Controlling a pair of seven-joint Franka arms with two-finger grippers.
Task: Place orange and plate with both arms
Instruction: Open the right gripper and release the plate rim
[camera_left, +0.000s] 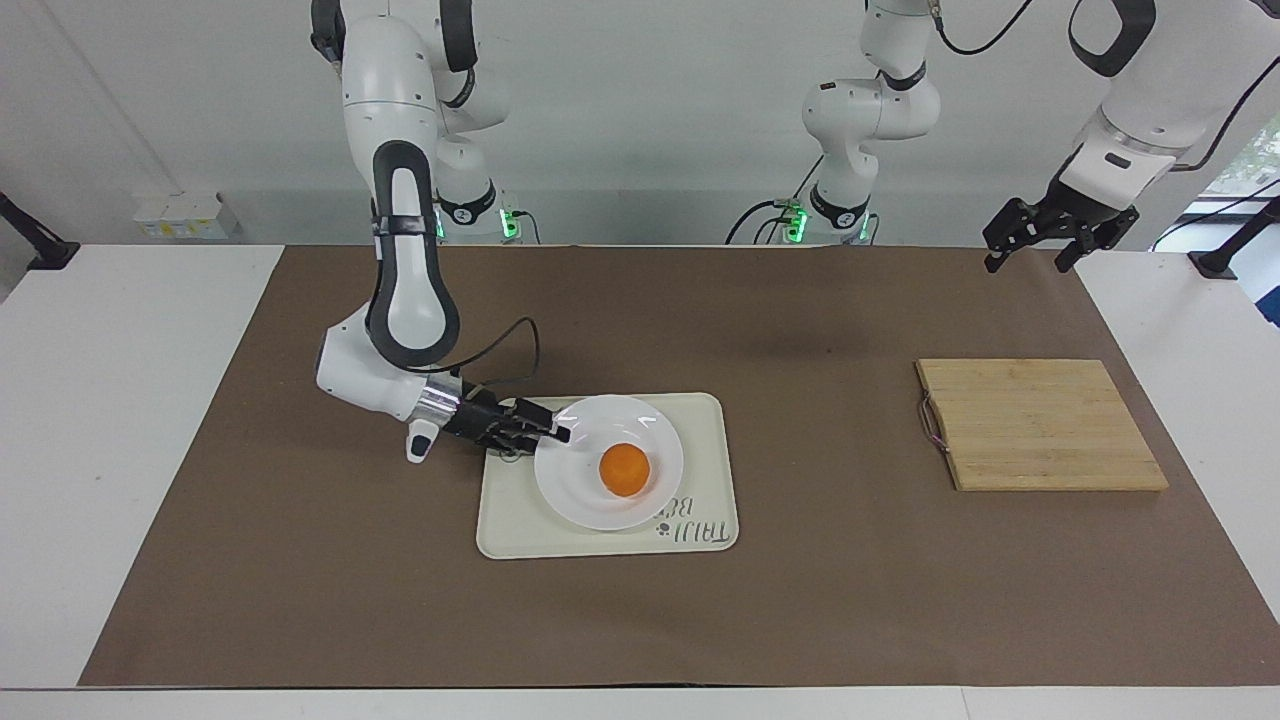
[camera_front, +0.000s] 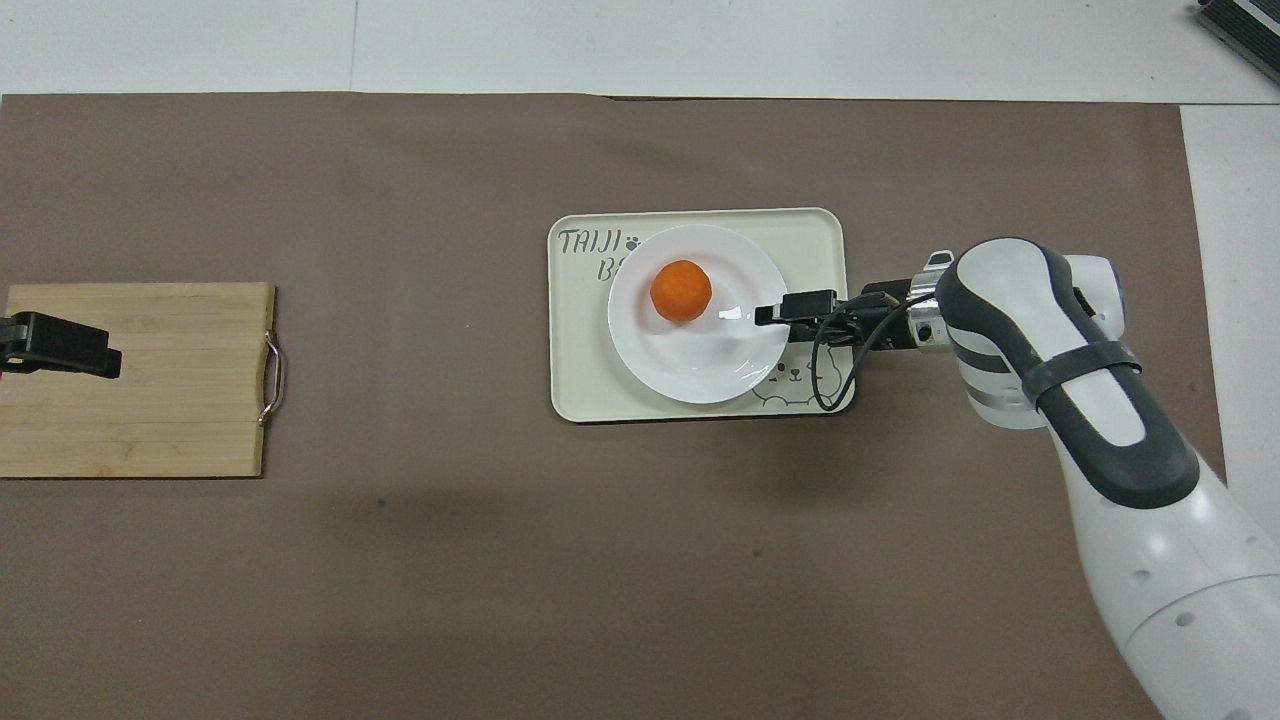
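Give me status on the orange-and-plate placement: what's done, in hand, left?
Done: the orange sits on the plate, and the plate lies on the cream tray. In hand: nothing visibly gripped; the right gripper is at the plate's rim toward the right arm's end. The left gripper waits open in the air, above the cutting board. Left: seemingly just pulling the right arm clear.
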